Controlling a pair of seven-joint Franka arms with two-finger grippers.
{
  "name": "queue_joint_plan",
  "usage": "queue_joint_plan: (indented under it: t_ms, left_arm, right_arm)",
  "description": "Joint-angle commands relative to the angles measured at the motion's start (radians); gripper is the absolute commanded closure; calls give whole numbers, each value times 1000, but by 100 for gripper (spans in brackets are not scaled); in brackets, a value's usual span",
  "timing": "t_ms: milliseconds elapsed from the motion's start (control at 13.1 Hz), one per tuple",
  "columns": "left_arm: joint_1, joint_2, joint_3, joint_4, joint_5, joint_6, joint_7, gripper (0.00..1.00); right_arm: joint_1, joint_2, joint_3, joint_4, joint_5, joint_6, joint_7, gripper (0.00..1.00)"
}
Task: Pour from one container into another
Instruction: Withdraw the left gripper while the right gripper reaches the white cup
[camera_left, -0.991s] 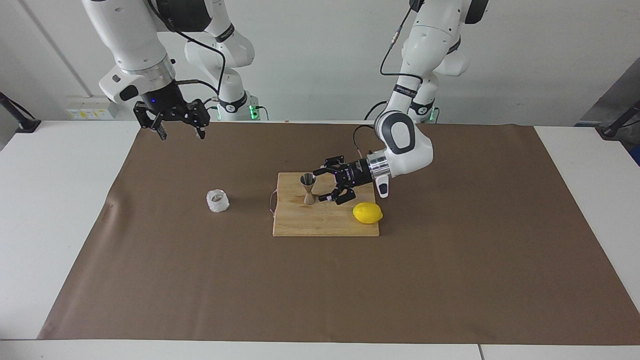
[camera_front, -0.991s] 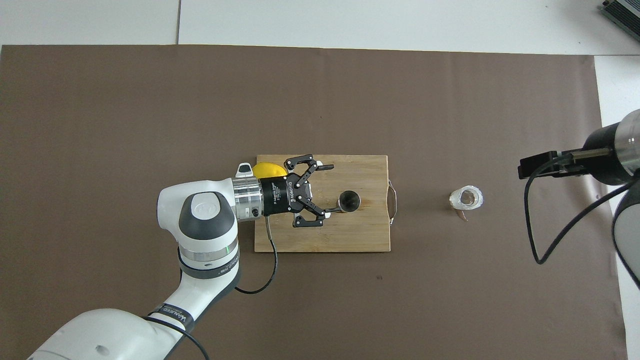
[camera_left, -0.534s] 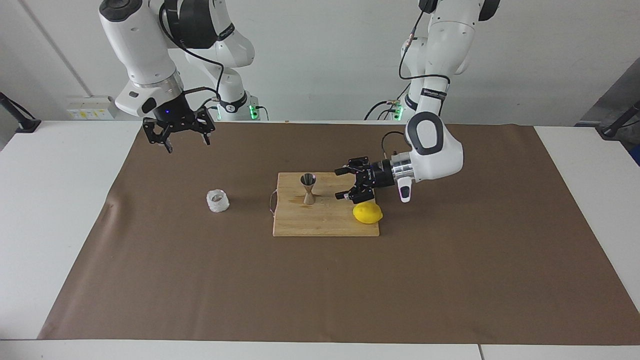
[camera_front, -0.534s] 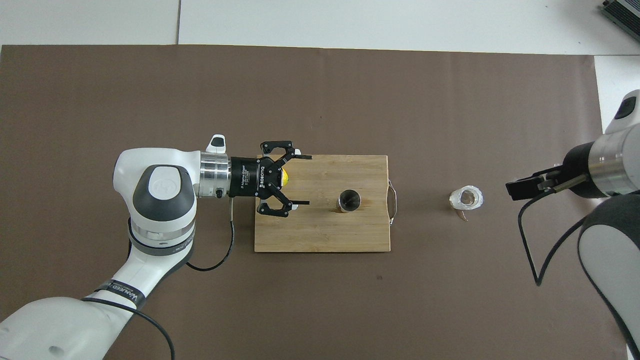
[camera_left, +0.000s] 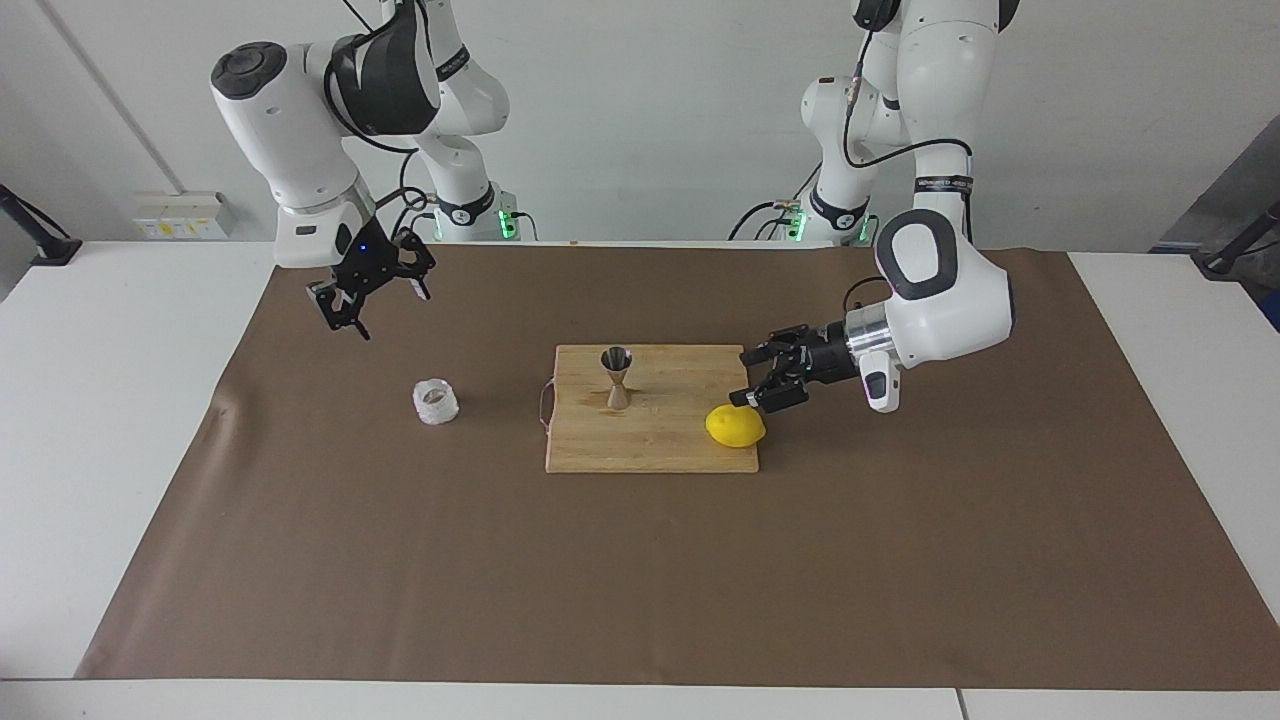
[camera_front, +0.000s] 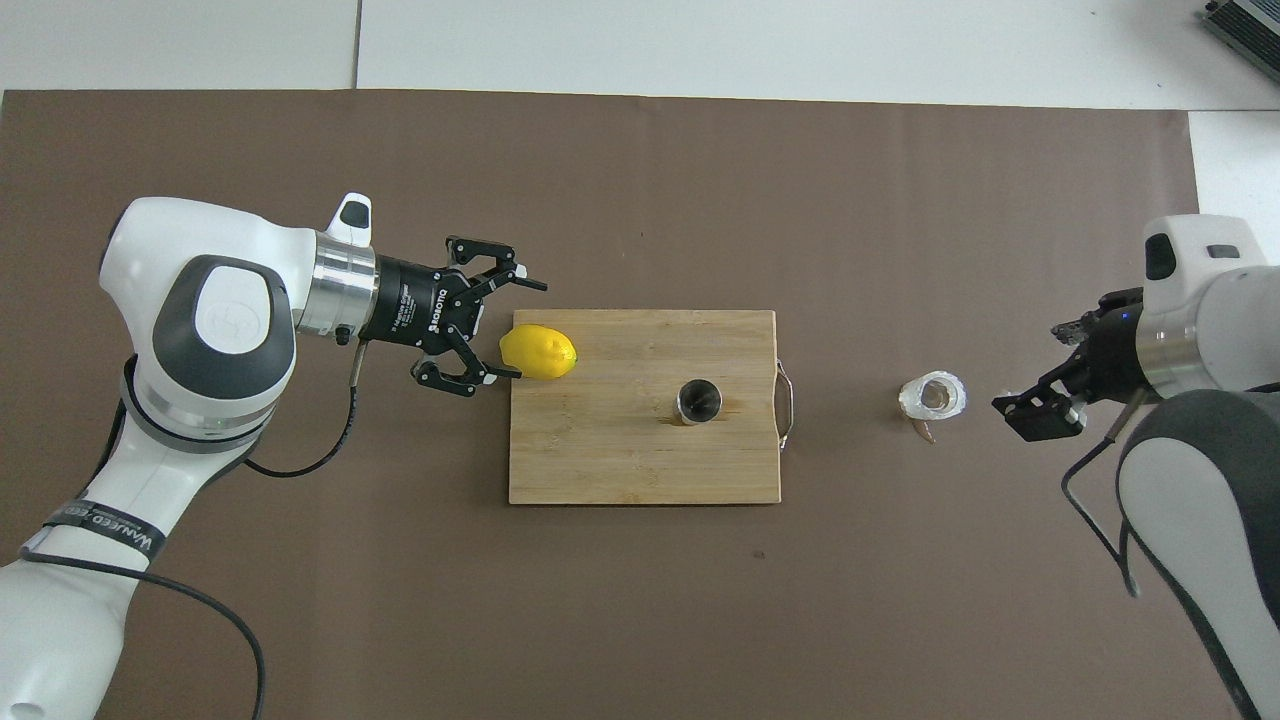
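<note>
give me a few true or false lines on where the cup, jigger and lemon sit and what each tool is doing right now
1. The jigger stands upright on the cutting board. True.
2. The cup sits on the board. False: it is on the brown mat, toward the right arm's end.
3. The left tool grips the lemon. False: it is open beside the lemon, holding nothing.
4. The right tool is open and empty. True.
5. The lemon lies on the board. True.

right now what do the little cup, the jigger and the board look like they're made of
Cup: whitish, see-through, rough frosted wall; plastic or glass, cannot tell which.
Jigger: shiny grey metal with bright reflections, likely steel.
Board: pale wood with visible grain, matte, with a thin metal handle.
</note>
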Motion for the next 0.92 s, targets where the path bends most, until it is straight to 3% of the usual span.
queue_joint_plan:
  t_ms: [0, 153, 305, 534, 839]
  left_arm:
    - [15, -13, 5, 37, 158, -27, 18, 0]
    - [17, -25, 5, 57, 291, -39, 65, 0]
    - [32, -44, 8, 57, 337, -45, 147, 0]
    - [37, -93, 7, 68, 553, -57, 312, 0]
    - [118, -116, 7, 71, 691, -80, 562, 0]
  right_arm:
    - [-39, 39, 5, -27, 73, 73, -241, 0]
    - [-75, 97, 5, -27, 139, 78, -439, 0]
    - [-113, 145, 5, -30, 185, 82, -644, 0]
    - [-142, 192, 6, -62, 213, 101, -887, 0]
    - [-158, 243, 5, -104, 317, 148, -1159, 0]
